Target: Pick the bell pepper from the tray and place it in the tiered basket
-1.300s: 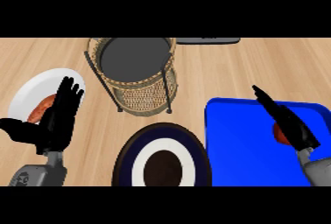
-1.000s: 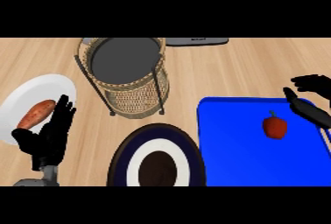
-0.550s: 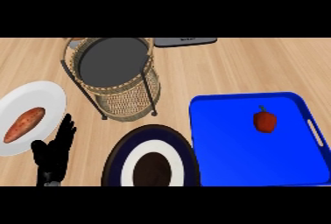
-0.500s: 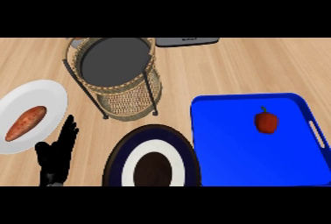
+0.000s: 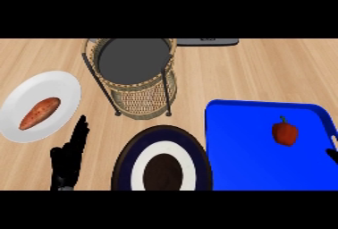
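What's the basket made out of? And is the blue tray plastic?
The basket looks like woven wicker: tan crisscross strands on its side, held in a thin dark frame that seems metal, with a flat grey shelf on top. The blue tray may well be plastic: one even bright colour, smooth, with a raised rim. The picture can't settle it.

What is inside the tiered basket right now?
The basket shows only its bare dark top shelf; the pepper lies on the blue tray. That shelf hides any lower tier.
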Controlling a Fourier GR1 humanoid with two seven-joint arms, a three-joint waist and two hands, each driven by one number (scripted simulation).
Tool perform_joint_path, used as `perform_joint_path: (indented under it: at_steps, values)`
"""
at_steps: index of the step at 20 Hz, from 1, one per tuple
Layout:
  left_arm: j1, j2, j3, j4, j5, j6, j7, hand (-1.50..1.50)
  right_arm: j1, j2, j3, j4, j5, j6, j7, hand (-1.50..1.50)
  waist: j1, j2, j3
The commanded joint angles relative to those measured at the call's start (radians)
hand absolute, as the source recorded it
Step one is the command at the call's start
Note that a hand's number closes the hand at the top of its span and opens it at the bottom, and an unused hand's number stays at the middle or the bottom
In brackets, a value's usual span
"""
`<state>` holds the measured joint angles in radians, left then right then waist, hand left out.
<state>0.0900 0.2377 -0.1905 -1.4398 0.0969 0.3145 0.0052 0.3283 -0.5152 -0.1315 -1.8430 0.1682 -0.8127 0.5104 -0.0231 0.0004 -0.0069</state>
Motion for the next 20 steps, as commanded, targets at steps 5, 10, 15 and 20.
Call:
perform_joint_path:
  at_steps: [5,10,15,20]
  values:
    - [0.006,-0.013,-0.034,0.011,-0.025,-0.002,0.003,0.0,0.094,-0.22,0.09,-0.092,0.216,0.215,0.493,-1.5,0.051,0.015,-0.006]
    - [-0.032,-0.01,-0.022,0.05,-0.029,-0.014,0.0,0.0,-0.025,-0.257,0.136,-0.206,0.413,0.331,0.843,-1.5,0.056,0.011,-0.002]
    - [-0.011,-0.044,-0.068,0.008,-0.057,0.007,0.021,0.0,-0.18,-0.196,0.202,-0.152,0.533,0.477,0.973,-1.5,0.071,0.009,0.002]
    - [-0.024,-0.045,-0.051,0.039,-0.041,-0.01,0.016,0.0,-0.234,-0.112,0.262,-0.043,0.588,0.58,0.977,-1.5,0.059,0.008,0.002]
